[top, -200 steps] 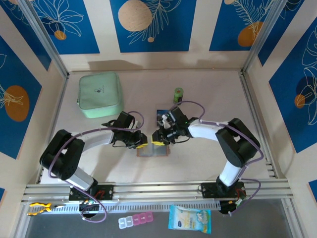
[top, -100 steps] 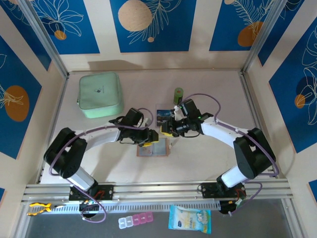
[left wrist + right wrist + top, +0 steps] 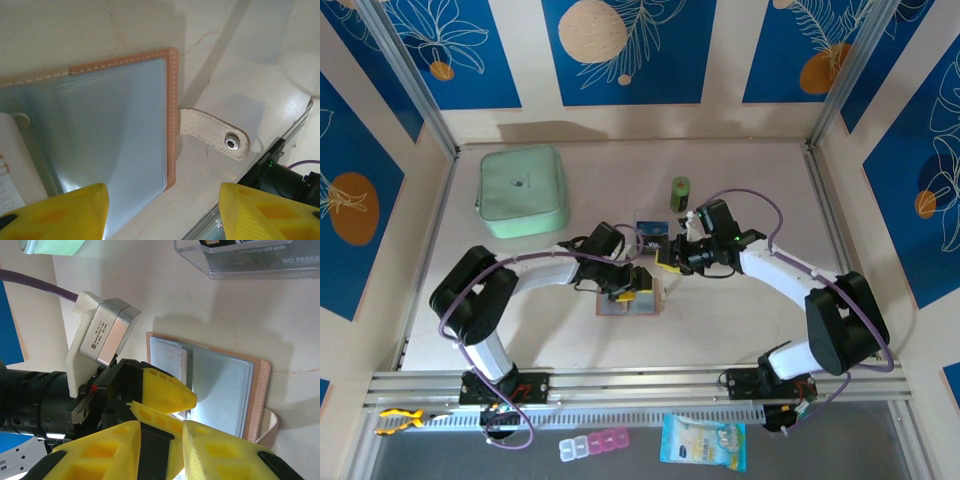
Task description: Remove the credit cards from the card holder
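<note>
Plainly the card holder (image 3: pixel 626 304) lies spread open and flat on the table, just below the middle of the top view, grey-blue pockets up and its snap strap (image 3: pixel 213 136) sticking out to the side. It looks light and floppy, so it will slide or lift if a card is dragged without something pinning it. The glossy pocket film looks slick, while the cards are thin, stiff and hard to pinch unless an edge sticks out. A pale card (image 3: pixel 171 367) is tucked in one pocket by the fold, and its exposed short edge is the place to take hold.

The left gripper (image 3: pixel 162 200) hangs over the holder's strap-side pocket with its fingers spread wide, gripping nothing. The right gripper (image 3: pixel 156 440) has its fingers partly open and holds nothing.

A second ago the right gripper was down at the holder. It has since pulled away toward the clear box (image 3: pixel 250 265) above, and the left arm has reached further across over the holder.
</note>
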{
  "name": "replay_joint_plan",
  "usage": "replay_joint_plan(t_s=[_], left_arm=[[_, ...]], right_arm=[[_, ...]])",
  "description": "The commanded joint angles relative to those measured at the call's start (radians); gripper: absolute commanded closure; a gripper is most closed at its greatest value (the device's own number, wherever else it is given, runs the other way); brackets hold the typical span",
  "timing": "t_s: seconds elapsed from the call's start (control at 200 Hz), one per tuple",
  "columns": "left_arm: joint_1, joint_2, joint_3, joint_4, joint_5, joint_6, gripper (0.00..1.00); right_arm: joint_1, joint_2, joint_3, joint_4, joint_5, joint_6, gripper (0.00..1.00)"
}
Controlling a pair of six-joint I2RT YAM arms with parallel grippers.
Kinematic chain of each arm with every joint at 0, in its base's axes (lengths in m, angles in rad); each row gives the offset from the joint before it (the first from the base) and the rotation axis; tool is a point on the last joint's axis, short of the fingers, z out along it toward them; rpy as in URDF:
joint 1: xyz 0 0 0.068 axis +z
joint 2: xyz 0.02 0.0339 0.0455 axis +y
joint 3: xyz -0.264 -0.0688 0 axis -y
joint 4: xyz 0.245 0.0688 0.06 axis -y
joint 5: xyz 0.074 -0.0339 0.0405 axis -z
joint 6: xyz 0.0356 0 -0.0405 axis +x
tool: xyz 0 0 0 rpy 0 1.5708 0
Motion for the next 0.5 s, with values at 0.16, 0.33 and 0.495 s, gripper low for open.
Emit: replay_joint_plan(t_s=[0.16, 0.33, 0.495], left_arm=[[-0.010, -0.010, 0.031, -0.018, -0.004, 0.016, 0.41], [0.006, -0.051, 0.028, -0.060, -0.033, 0.038, 0.42], [0.046, -0.108, -0.010, -0.081, -0.051, 0.047, 0.43]], right_arm=[[-0.003, -0.020, -0.020, -0.013, -0.015, -0.009, 0.70], [0.011, 0.004, -0.014, 0.000, -0.023, 0.001, 0.71], [0.044, 0.042, 0.012, 0.002, -0.014, 0.006, 0.71]])
